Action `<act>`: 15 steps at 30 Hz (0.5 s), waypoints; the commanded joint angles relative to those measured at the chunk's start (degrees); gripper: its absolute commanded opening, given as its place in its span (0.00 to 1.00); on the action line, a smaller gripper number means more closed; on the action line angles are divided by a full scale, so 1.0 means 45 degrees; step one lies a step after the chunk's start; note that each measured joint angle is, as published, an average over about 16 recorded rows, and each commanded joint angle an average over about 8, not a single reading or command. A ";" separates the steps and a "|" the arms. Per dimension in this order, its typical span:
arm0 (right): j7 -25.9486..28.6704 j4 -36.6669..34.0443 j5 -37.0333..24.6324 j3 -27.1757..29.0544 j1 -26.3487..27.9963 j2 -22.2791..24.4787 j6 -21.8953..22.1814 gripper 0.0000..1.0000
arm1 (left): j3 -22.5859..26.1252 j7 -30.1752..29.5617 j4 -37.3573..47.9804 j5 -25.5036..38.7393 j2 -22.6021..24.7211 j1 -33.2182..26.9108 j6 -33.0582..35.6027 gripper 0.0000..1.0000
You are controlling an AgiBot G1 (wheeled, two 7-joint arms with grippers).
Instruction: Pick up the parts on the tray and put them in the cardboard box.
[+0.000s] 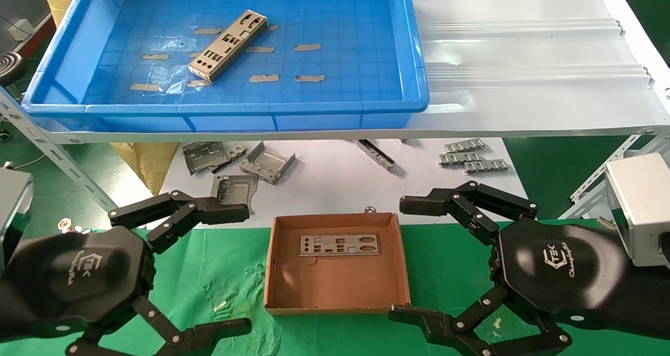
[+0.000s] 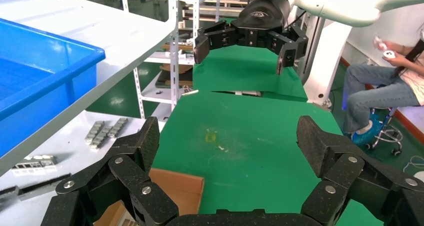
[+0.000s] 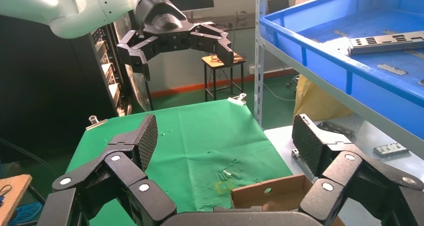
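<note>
On either side of the cardboard box, the left gripper at 9 o'clock and the right gripper at 3 o'clock hover spread wide, holding nothing. One silver plate lies flat inside the box; another plate rests diagonally in the blue tray at 12 o'clock.

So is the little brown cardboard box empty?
No. The small brown cardboard box holds one long silver punched metal plate, lying flat near its far wall.

tray: upper left, holding one part
cardboard box: lower centre, holding another part
</note>
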 commanded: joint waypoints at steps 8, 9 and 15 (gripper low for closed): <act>0.0000 0.0000 0.0000 0.0000 0.0000 0.0000 0.0000 1.00 | 0.0000 0.0000 0.0000 0.0000 0.0000 0.0000 0.0000 1.00; 0.0000 0.0000 0.0000 0.0000 0.0000 0.0000 0.0000 1.00 | 0.0000 0.0000 0.0000 0.0000 0.0000 0.0000 0.0000 1.00; 0.0000 0.0000 0.0000 0.0000 0.0000 0.0000 0.0000 1.00 | 0.0000 0.0000 0.0000 0.0000 0.0000 0.0000 0.0000 1.00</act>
